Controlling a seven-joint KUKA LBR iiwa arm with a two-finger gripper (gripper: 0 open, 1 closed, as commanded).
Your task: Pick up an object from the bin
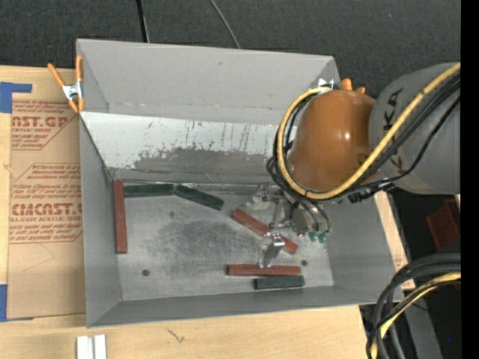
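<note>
My gripper (272,245) hangs low in the right half of the bin, below the orange wrist cover. A red stick (249,221) lies tilted right at it, running from upper left down to the right under the gripper's metal parts. Whether the gripper grips it is hidden. Just in front of the gripper, a second red stick (262,270) lies flat along the front of the bin. A dark green stick (278,282) lies beside that one, closer to the front wall.
A third red stick (120,217) lies along the left wall. Two dark green sticks (150,190) (199,197) lie near the back wall. The arm and its cables cover the bin's right rear corner.
</note>
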